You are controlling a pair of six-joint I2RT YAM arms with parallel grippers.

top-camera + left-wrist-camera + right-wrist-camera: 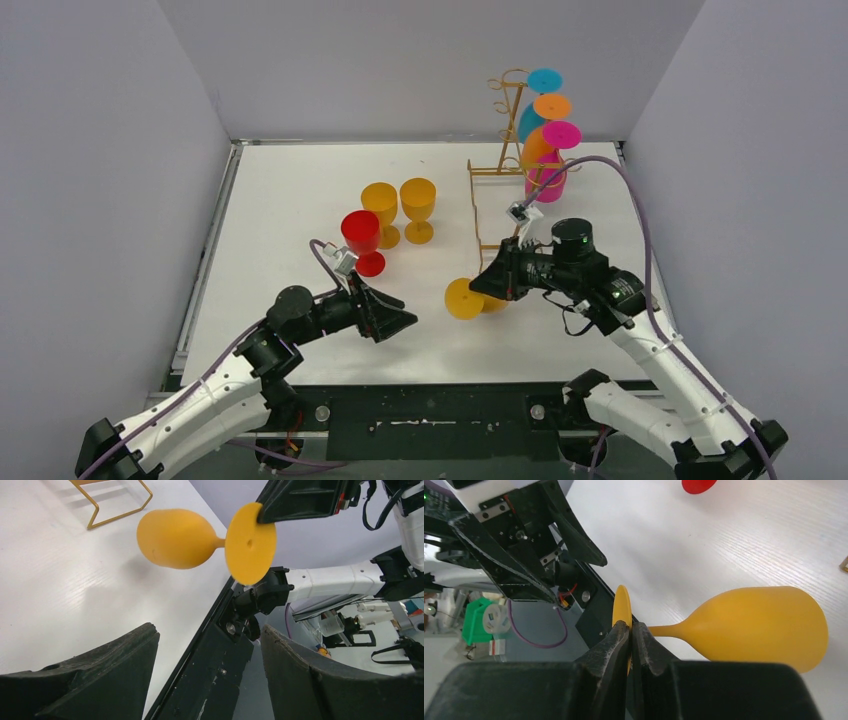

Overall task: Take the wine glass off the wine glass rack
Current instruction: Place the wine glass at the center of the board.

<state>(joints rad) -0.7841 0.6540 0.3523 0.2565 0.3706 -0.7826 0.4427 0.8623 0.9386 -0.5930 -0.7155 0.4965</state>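
The gold wire wine glass rack point(503, 130) stands at the table's back right. A teal, an orange and a pink glass point(552, 150) hang on it. Its base shows in the left wrist view point(117, 505). My right gripper point(482, 287) is shut on the round foot of a yellow wine glass point(464, 298), held sideways well above the table, away from the rack. In the right wrist view the fingertips point(621, 630) pinch the foot edge and the bowl point(759, 627) points right. The left wrist view shows that glass point(180, 537). My left gripper point(405, 320) point(207, 640) is open and empty, just left of it.
Two yellow glasses point(380, 205) point(418, 203) and a red glass point(360, 235) stand upright at the table's middle left. The red glass's edge shows in the right wrist view point(698, 485). Grey walls close in the sides and back. The black front rail point(430, 405) lies near the arms.
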